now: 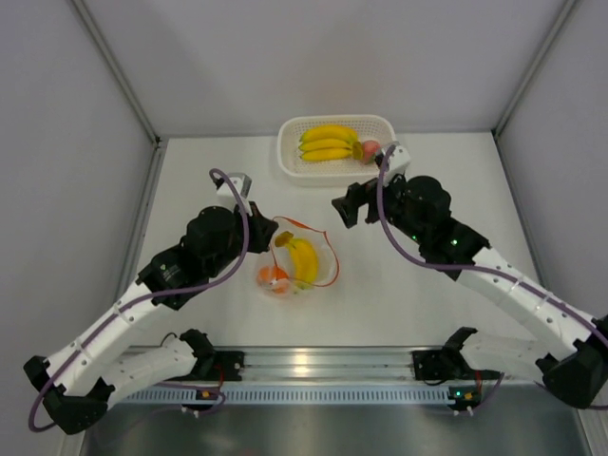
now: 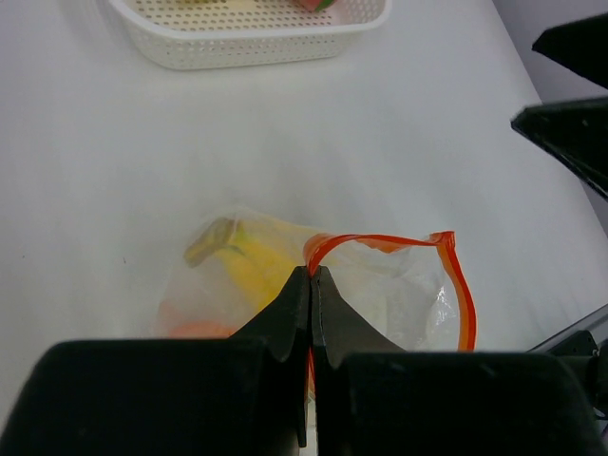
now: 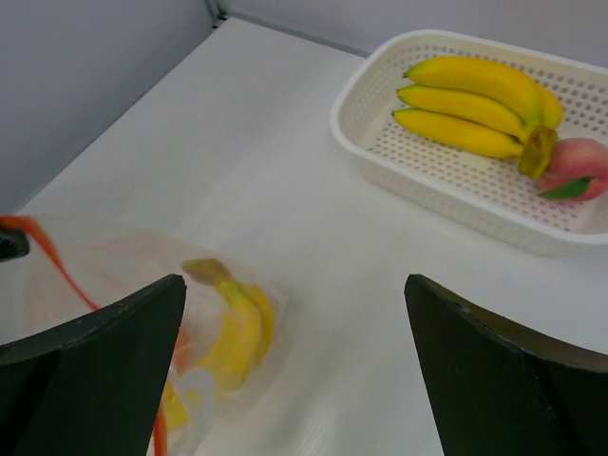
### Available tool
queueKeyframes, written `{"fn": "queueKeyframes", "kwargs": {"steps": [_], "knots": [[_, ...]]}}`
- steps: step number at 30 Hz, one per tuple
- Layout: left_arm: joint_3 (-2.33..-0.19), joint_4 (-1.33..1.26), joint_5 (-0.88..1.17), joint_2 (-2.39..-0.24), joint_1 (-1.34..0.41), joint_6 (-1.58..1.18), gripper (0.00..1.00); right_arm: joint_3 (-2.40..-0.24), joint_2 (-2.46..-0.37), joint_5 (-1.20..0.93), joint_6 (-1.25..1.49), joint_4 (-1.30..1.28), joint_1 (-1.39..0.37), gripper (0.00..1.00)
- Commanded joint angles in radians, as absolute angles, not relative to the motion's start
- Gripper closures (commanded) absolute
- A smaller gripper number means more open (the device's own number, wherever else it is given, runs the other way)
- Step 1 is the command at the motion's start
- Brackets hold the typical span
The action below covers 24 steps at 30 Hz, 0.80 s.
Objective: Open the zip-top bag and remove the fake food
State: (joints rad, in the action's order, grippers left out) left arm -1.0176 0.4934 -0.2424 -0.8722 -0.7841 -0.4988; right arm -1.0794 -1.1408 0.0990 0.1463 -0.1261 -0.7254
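Observation:
The clear zip-top bag [image 1: 302, 258] lies mid-table, its orange-red zip strip [image 2: 463, 285] spread open in a loop. Inside lie a yellow banana bunch [image 1: 304, 259] and a small orange fruit [image 1: 272, 276]. My left gripper [image 2: 312, 273] is shut on the zip strip at the bag's left edge. My right gripper [image 1: 344, 211] is open and empty, above the table to the right of the bag and apart from it. The bag's banana bunch [image 3: 233, 328] shows between its fingers. A second banana bunch [image 1: 328, 142] and a pink peach [image 1: 369, 149] lie in the basket.
A white perforated basket [image 1: 288, 164] stands at the back centre. Grey walls close in the table on the left, back and right. The arm bases and a metal rail [image 1: 313, 361] run along the near edge.

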Motion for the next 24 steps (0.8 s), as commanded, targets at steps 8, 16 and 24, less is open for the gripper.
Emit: {"fn": "queueKeyframes", "kwargs": {"steps": [8,16,24], "knots": [[-1.054,0.456,-0.232,-0.884,-0.781,-0.518,1.00,-0.974,-1.044,-0.063,0.270,-0.075,-0.894,0.38],[-1.032,0.453,-0.224,-0.905,-0.781,-0.555,1.00,-1.071,-1.186,0.153,0.293,-0.172,-1.097,0.58],[-1.005,0.440,-0.183,-0.917,-0.781,-0.583,1.00,-1.101,-1.330,0.324,0.422,-0.196,-1.126,0.62]]}}
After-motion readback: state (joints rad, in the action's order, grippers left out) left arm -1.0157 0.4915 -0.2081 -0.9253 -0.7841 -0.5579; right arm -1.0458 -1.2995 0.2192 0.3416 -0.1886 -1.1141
